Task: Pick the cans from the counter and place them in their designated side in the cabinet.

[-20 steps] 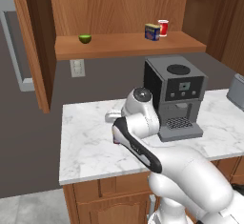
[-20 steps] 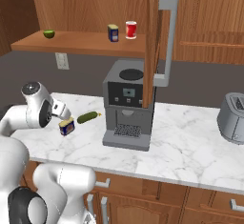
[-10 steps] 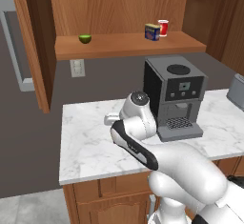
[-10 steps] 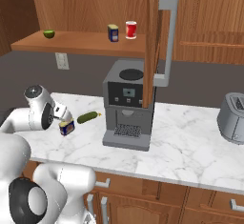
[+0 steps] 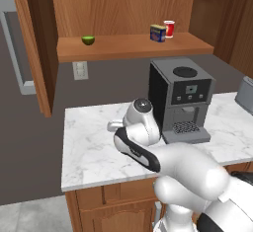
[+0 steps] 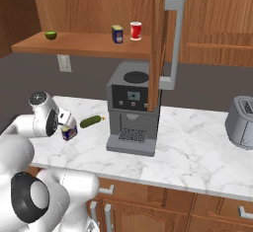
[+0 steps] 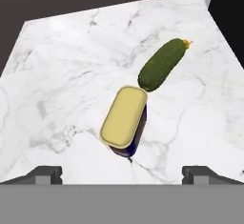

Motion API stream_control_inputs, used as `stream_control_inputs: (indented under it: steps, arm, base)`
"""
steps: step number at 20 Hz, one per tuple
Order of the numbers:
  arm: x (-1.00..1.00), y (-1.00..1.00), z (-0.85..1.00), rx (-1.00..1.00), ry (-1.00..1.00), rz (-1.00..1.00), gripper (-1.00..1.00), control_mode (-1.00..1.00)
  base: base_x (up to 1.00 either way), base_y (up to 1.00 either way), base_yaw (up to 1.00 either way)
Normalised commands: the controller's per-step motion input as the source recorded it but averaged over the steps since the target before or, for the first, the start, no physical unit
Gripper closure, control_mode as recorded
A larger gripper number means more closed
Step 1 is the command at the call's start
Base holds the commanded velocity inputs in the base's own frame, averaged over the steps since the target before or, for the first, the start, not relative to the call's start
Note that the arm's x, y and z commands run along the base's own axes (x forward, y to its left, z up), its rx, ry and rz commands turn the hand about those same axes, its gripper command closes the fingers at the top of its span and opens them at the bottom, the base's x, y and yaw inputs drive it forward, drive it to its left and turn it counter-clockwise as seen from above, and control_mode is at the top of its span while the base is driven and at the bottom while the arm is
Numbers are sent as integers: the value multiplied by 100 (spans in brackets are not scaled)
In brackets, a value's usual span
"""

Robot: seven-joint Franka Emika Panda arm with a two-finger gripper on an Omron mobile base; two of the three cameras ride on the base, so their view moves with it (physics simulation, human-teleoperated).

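One can (image 7: 124,120), dark blue with a yellow top, stands on the white marble counter (image 7: 62,75), directly below my open gripper (image 7: 122,174). My fingertips (image 7: 45,173) straddle it from above without touching it. From the right base, this can (image 6: 69,133) sits just under my gripper (image 6: 64,120) near the counter's (image 6: 197,142) left end. A second can (image 6: 117,33) stands on the plank shelf of the cabinet (image 6: 79,43), also seen from the left base as the can (image 5: 157,32) in the cabinet (image 5: 123,9).
A green pickle (image 7: 162,65) lies near the counter can's far side. A red-and-white can (image 6: 136,30) and a lime (image 6: 51,35) sit on the shelf. The coffee machine (image 6: 131,110) stands to the right, with the open cabinet door (image 6: 159,28) above it. A toaster (image 6: 242,122) sits far right.
My hand has dropped a little lower toward the can on the counter. The jaws stay wide and nothing else has moved.
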Motion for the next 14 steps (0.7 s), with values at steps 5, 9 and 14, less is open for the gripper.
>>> stream_control_inputs:
  steps: [5, 9, 14]
  arm:
    - [11, 1, -17, 0, 0, 0, -100, -100]
    - [9, 4, -19, 0, 0, 0, -100, -100]
    - [9, 2, -19, 0, 0, 0, -100, -100]
  base:
    - [0, 0, 0]
    - [0, 0, 0]
    - [0, 0, 0]
